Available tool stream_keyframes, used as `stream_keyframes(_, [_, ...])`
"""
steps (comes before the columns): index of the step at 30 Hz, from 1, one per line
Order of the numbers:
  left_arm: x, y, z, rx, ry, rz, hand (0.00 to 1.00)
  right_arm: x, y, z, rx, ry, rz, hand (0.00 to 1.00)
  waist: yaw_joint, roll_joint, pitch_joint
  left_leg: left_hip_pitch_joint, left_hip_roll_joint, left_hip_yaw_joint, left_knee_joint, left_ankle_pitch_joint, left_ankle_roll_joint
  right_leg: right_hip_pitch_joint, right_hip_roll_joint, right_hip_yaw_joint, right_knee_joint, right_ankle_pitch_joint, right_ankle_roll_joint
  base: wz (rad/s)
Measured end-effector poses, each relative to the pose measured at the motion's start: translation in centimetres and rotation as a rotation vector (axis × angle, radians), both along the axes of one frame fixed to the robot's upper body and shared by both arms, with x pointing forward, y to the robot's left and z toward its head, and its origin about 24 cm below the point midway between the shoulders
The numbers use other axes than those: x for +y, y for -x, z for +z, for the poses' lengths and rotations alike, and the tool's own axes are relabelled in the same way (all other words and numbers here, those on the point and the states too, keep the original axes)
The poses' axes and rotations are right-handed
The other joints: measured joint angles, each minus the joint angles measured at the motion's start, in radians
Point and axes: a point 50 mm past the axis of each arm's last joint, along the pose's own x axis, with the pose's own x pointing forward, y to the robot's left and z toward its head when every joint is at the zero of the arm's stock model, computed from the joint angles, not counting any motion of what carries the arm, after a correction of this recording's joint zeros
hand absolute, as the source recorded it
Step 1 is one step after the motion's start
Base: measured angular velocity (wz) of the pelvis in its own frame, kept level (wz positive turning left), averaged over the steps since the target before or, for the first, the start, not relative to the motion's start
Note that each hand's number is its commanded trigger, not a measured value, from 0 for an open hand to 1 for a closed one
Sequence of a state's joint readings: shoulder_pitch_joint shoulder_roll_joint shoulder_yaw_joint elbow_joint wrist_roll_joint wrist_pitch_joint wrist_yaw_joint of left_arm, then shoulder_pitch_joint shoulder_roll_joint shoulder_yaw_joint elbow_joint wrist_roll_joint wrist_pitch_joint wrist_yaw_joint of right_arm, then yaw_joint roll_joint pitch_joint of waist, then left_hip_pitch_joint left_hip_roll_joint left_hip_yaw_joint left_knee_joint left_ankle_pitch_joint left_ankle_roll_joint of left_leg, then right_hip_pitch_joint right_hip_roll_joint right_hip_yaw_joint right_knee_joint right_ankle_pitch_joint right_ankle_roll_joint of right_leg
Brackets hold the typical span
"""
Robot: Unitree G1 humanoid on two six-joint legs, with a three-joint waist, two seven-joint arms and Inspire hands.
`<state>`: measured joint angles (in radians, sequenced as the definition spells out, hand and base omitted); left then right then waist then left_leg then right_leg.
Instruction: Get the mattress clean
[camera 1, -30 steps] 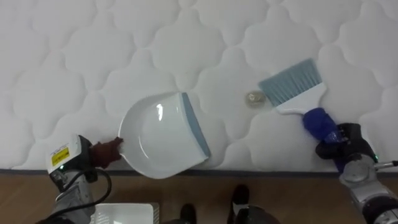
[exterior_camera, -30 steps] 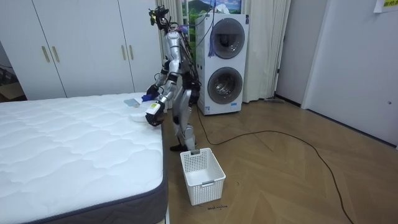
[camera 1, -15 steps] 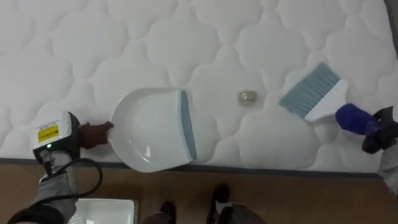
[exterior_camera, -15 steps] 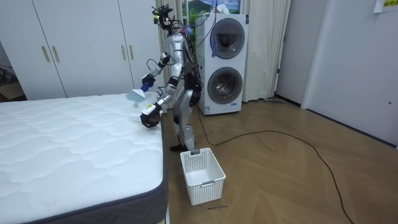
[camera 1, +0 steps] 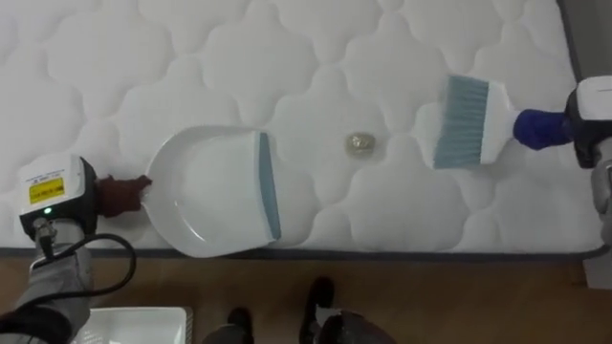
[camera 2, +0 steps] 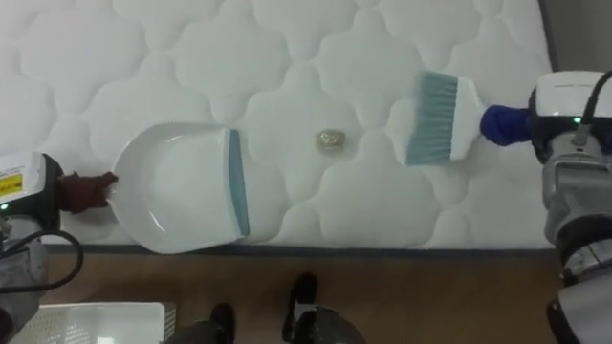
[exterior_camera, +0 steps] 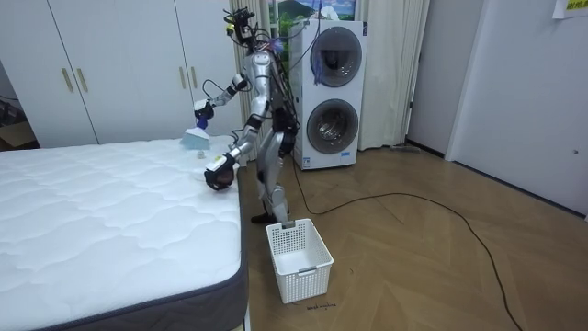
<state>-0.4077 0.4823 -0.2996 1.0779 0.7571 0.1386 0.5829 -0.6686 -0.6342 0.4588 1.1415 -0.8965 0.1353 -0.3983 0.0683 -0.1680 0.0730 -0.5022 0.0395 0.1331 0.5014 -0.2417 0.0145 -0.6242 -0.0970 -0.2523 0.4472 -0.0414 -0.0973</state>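
Observation:
A white dustpan (camera 1: 206, 205) with a blue-grey lip lies on the white quilted mattress (camera 1: 287, 57) near its front edge. My left hand (camera 1: 84, 196) is shut on its dark red handle. A small crumpled scrap (camera 1: 360, 143) sits on the mattress to the right of the pan's lip. Further right, a brush (camera 1: 469, 121) with blue-grey bristles points towards the scrap, apart from it. My right hand (camera 1: 585, 119) is shut on its blue handle. In the room view the brush (exterior_camera: 195, 136) hangs raised above the bed.
The mattress edge (camera 1: 430, 250) runs along the bottom, with wooden floor below it. A white basket (exterior_camera: 299, 257) stands on the floor beside the bed, at my left. Washing machines (exterior_camera: 333, 92) stand behind me, and white wardrobes (exterior_camera: 119, 64) behind the bed.
My right arm has lifted the brush up and away to the right of the scrap. The dustpan has swung so that its lip faces the scrap. The eye view has shifted.

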Motion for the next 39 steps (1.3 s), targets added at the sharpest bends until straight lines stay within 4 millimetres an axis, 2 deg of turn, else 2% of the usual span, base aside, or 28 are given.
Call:
stream_keyframes(4, [0.3, -0.6, 0.8, -0.02, -0.008, -0.006, 1.0, 1.1, -0.8, 0.8, 0.011, 0.09, 0.067, 1.0, 0.009, -0.021, 0.0102, 0.0, 0.004, 0.003, 0.005, 0.001, -0.001, 0.004, 0.006, -0.004, -0.017, 0.004, -0.003, -0.03])
stream_keyframes(7, [0.5, -1.1, 1.6, -0.041, -0.017, -0.013, 1.0, 2.4, -1.4, 1.1, 0.016, 0.143, 0.133, 1.0, 0.012, -0.033, 0.014, -0.009, 0.009, -0.001, 0.014, -0.001, -0.004, 0.013, 0.018, -0.011, -0.042, 0.014, -0.005, 0.0])
stream_keyframes(10, [0.6, -1.1, 1.7, -0.045, -0.018, -0.015, 1.0, 4.1, -1.9, 1.6, 0.016, 0.181, 0.198, 1.0, 0.017, -0.034, 0.0137, -0.009, 0.02, -0.004, 0.012, -0.003, -0.006, 0.032, 0.036, -0.016, -0.084, 0.036, -0.006, -0.06])
stream_keyframes(16, [0.6, -1.3, 1.9, -0.038, -0.005, -0.035, 1.0, 7.8, -2.4, 2.1, 0.024, 0.174, 0.353, 1.0, 0.031, -0.036, 0.0109, -0.008, 0.034, -0.015, 0.014, -0.007, -0.013, 0.055, 0.055, -0.026, -0.123, 0.052, -0.01, 0.01])
stream_keyframes(19, [0.4, -1.4, 1.8, -0.037, 0.007, -0.051, 1.0, 8.6, -2.2, 1.4, 0.072, 0.162, 0.398, 1.0, 0.05, -0.036, 0.0107, -0.008, 0.035, -0.024, 0.015, -0.009, -0.016, 0.055, 0.059, -0.026, -0.122, 0.052, -0.01, -0.01])
stream_keyframes(24, [0.4, -1.3, 1.8, -0.035, 0.008, -0.052, 1.0, 9.5, -2.0, 1.1, 0.119, 0.15, 0.422, 1.0, 0.05, -0.036, 0.0098, -0.008, 0.035, -0.027, 0.015, -0.009, -0.016, 0.058, 0.058, -0.03, -0.123, 0.051, -0.01, 0.02])
stream_keyframes(27, [0.4, -1.3, 1.8, -0.034, 0.008, -0.052, 1.0, 9.6, -1.4, 0.2, 0.166, 0.131, 0.42, 1.0, 0.049, -0.035, 0.0091, -0.009, 0.035, -0.03, 0.013, -0.009, -0.016, 0.064, 0.053, -0.047, -0.123, 0.047, -0.011, 0.07])
stream_keyframes(35, [0.4, -1.3, 1.8, -0.035, 0.005, -0.052, 1.0, 11.1, -0.9, -0.8, 0.234, 0.063, 0.452, 1.0, 0.058, -0.032, 0.0034, -0.008, 0.034, -0.038, 0.015, -0.006, -0.019, 0.069, 0.053, -0.052, -0.122, 0.049, -0.014, 0.02])
stream_keyframes(37, [0.5, -1.0, 1.5, -0.023, 0.004, -0.046, 1.0, 12.0, -0.5, -1.1, 0.249, 0.05, 0.477, 1.0, 0.058, -0.027, -0.0058, -0.008, 0.034, -0.04, 0.014, -0.006, -0.019, 0.069, 0.054, -0.053, -0.122, 0.049, -0.014, 0.0])
stream_keyframes(39, [0.5, -0.9, 1.3, -0.013, -0.002, -0.048, 1.0, 12.3, -0.2, -1.3, 0.266, 0.036, 0.486, 1.0, 0.058, -0.021, -0.0111, -0.008, 0.034, -0.041, 0.013, -0.006, -0.02, 0.07, 0.053, -0.055, -0.122, 0.049, -0.014, 0.02])
